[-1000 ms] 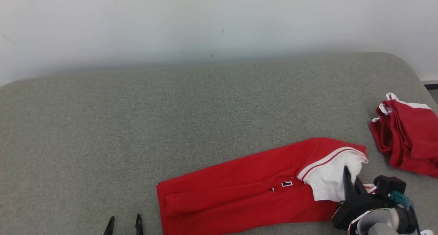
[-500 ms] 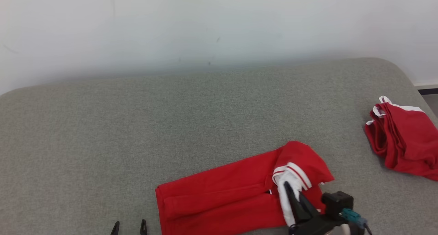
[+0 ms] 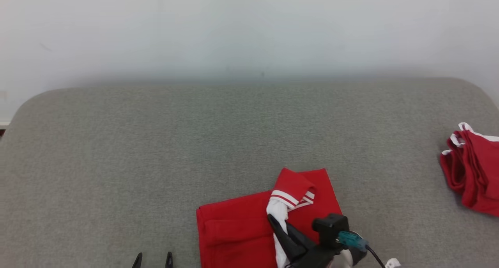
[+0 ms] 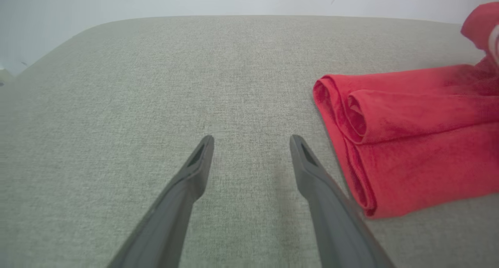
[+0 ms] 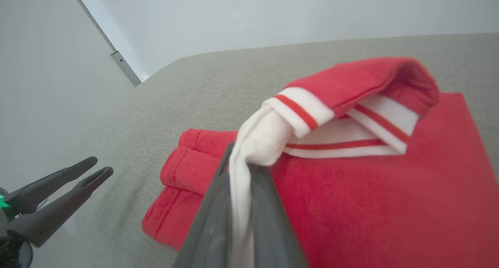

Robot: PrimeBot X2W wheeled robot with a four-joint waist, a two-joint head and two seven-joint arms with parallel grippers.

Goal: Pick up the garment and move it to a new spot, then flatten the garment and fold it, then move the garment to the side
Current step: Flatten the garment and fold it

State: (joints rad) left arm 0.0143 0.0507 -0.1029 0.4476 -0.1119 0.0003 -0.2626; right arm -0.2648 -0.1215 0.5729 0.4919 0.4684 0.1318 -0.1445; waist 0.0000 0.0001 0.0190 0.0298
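While the right pincer (image 3: 273, 221) is clamping the white ribbed band (image 5: 257, 139), it's holding that end up over the red garment (image 3: 234, 229), which is lying folded at the cushion's (image 3: 117, 162) front edge, right of centre. Fabric is looking soft, light and floppy, so I'm favouring grips on the thick band or stacked folds. Left pincer (image 4: 251, 141) is hovering spread wide, empty, beside the rolled end.

No writing, label, brand mark or number can be read on the red garment (image 3: 234, 229) or on anything else in view.
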